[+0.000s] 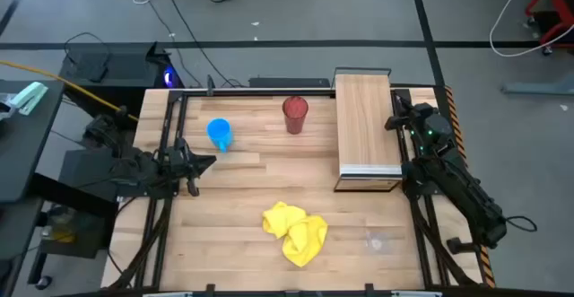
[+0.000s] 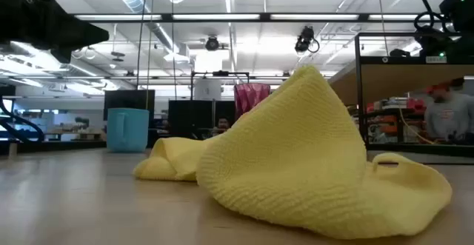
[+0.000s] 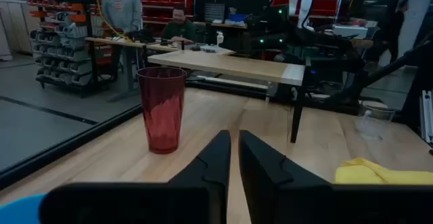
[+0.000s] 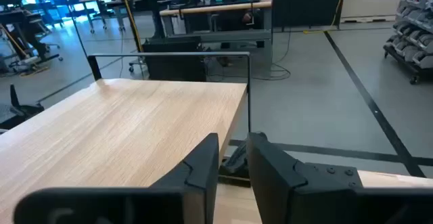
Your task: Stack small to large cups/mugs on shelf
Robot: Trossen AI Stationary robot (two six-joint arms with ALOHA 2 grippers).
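Observation:
The blue mug (image 1: 220,134) stands on the table at the far left and shows in the low view (image 2: 127,129). The dark red tumbler (image 1: 295,114) stands upright to its right, also in the left wrist view (image 3: 162,109). The small clear cup (image 1: 376,240) stands near the front right, also in the left wrist view (image 3: 375,119). The light-wood shelf (image 1: 366,131) stands on thin legs at the right. My left gripper (image 1: 202,162) is shut and empty, just nearer than the mug. My right gripper (image 1: 395,122) is part open and empty at the shelf's right edge.
A crumpled yellow cloth (image 1: 294,231) lies at the front middle of the table and fills much of the low view (image 2: 296,156). Bare tabletop lies between the tumbler, the cloth and the shelf. People sit and stand in the room beyond the table.

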